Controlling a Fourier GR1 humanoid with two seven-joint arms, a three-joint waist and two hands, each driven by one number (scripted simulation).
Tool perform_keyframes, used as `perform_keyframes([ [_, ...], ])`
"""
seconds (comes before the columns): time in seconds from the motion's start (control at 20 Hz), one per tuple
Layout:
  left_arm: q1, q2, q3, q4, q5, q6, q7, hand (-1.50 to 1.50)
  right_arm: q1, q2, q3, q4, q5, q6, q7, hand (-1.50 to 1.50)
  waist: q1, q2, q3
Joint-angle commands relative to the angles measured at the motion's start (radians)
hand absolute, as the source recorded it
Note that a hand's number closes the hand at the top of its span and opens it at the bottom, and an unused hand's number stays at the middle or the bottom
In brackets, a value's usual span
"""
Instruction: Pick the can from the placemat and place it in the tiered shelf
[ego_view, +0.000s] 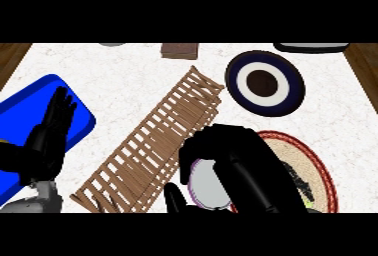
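Right hand (236, 165) fingers curled round the can (208, 184), just beside the shelf (159, 145); placing remains. Left hand (48, 135) flat, idle.

A pale, speckled stone-look counter top (133, 65) fills the scene from edge to edge, evenly lit, with strips of brown wood (11, 57) showing beyond it at the far left and far right. Along the far edge stand a small brown block (180, 50), a sliver of something grey (113, 44) and a dark, light-rimmed object (311, 47), all cut off by the view's top. A dark blue plate (264, 83) with a white ring and brown centre lies toward the far right, while a bright blue tray (29, 95) rests at the left edge.
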Motion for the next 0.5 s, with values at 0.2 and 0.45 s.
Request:
perform_keyframes([
  [0.2, 0.018, -0.033, -0.013, -0.006, -0.021, 0.012, -0.007, 0.0, -0.157, 0.001, -0.031, 0.293, -0.042, -0.204, -0.128, 1.5, 0.001, 0.0, 0.0],
  [0.45, 0.002, -0.005, 0.016, -0.006, 0.004, -0.023, 0.005, 0.0, -0.256, 0.001, 0.009, 0.468, -0.069, -0.345, -0.176, 1.5, 0.006, 0.0, 0.0],
])
